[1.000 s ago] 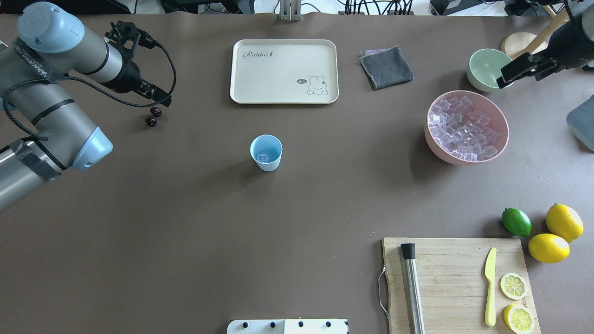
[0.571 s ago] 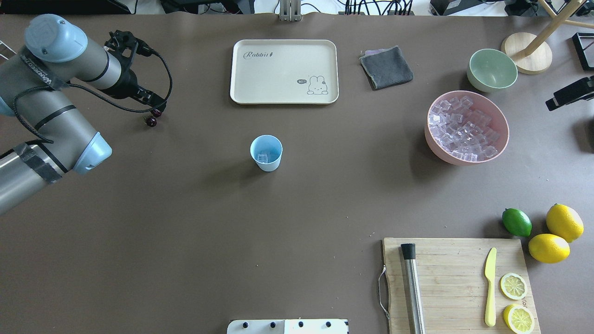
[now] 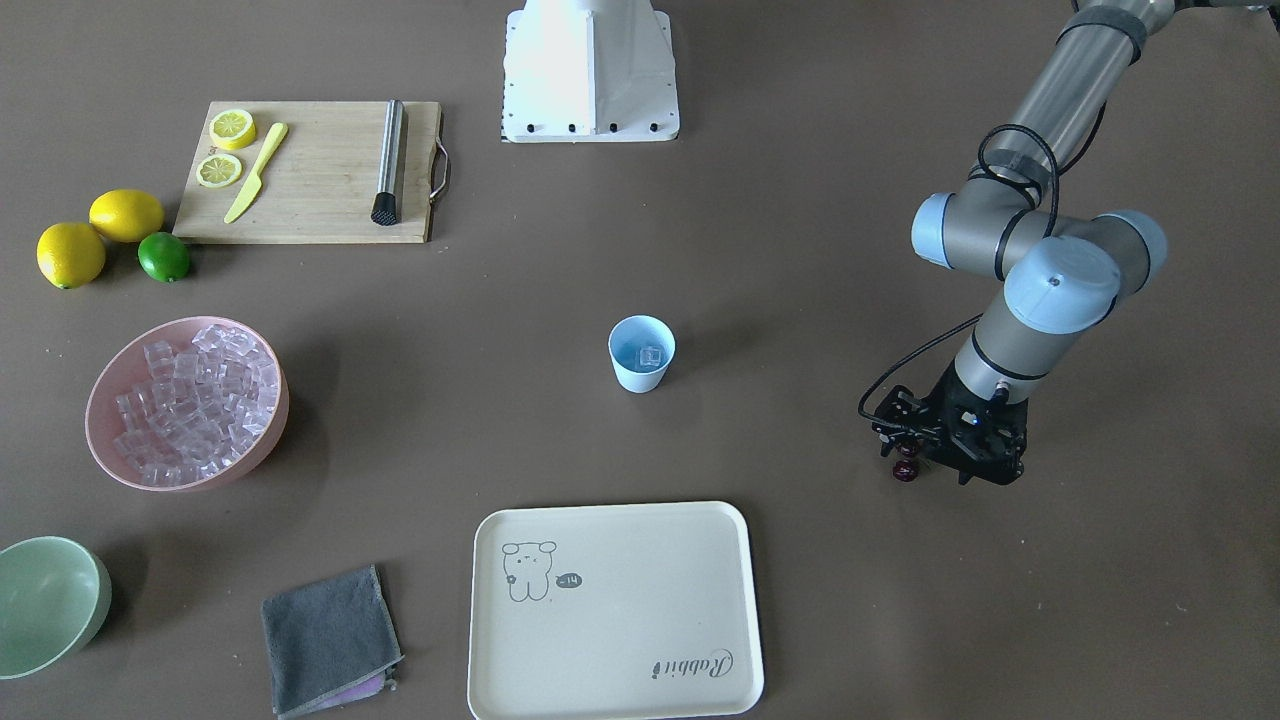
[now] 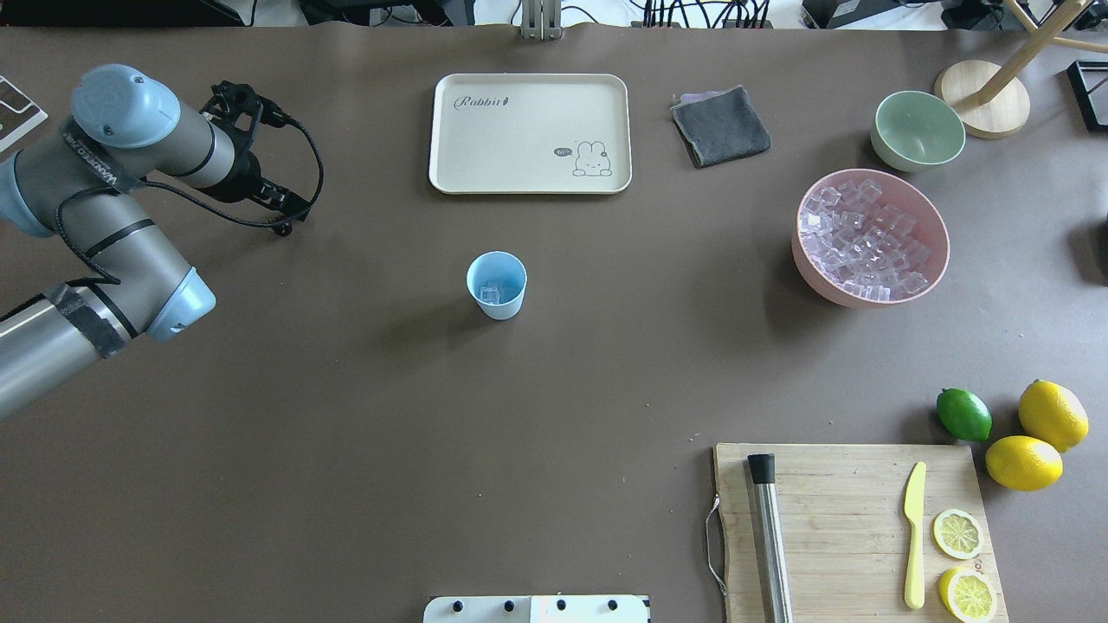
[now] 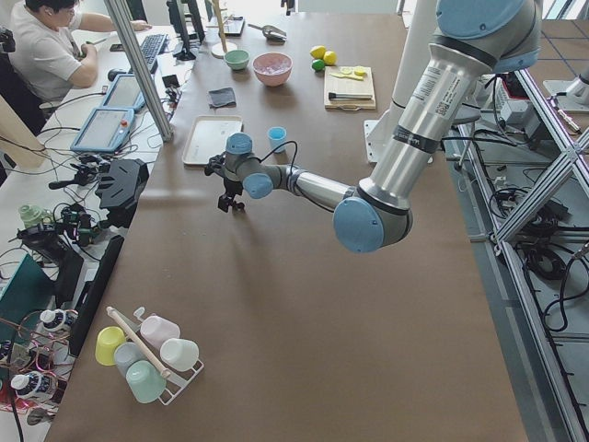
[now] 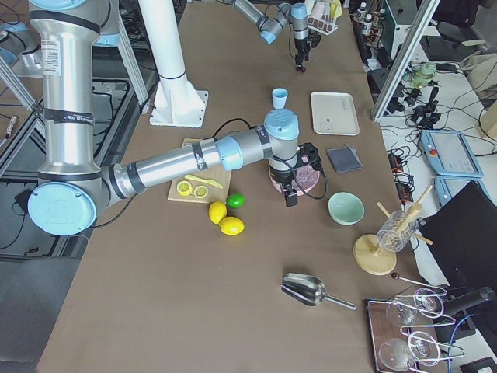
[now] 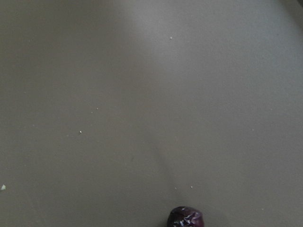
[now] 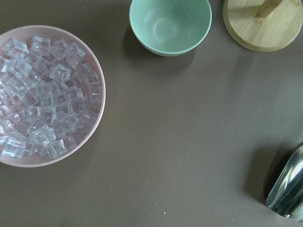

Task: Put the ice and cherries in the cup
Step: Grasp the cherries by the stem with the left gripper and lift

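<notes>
Left gripper [image 4: 293,211] sat low over the desk near the far left corner, directly on top of the cherries [image 3: 907,467]. The front view showed the dark pair on the surface just beside its fingers, and the wrist camera caught one cherry at the bottom edge of frame. The gripper body hid the fingers, so I could not tell whether the jaws stood apart or closed, or whether they had the fruit. Cup [image 4: 502,310] stood upright near the middle of the desk, a shade toward the left edge and well apart from the cherries, with an ice cube [image 4: 490,294] lying in its bottom. Pink bowl [image 4: 827,291] sat by the right edge toward the far side, heaped with more cubes. Right gripper [image 6: 291,198] hung above the desk close to that bowl. It was seen only from the side, and its wrist camera showed no fingers, so its state could not be told. Judged: ice was already in the cup, and the cherry pick was the step in hand. Next move called for a firm close on the stem or a cherry, a clean lift, a carry toward mid-desk, then a release centred over the cup's narrow mouth. Small, glossy fruit would likely roll if nudged.
</notes>
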`<control>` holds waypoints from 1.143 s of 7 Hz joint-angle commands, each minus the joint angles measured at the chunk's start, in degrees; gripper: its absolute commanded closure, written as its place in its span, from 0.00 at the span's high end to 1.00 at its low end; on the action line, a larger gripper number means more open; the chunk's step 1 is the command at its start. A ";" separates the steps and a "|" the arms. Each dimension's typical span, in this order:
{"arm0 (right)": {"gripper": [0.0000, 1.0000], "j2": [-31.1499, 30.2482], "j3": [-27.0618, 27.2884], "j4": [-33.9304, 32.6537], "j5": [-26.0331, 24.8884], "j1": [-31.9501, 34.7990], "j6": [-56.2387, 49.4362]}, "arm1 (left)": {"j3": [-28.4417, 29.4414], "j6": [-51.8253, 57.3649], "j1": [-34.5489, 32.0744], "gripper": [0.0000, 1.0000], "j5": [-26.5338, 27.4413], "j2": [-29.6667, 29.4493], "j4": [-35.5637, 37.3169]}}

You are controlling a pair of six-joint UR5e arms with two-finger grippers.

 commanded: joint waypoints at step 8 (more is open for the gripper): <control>0.96 -1.59 -0.07 0.04 -0.19 1.03 -2.44 | -0.10 -0.77 1.70 0.15 2.78 -0.03 1.14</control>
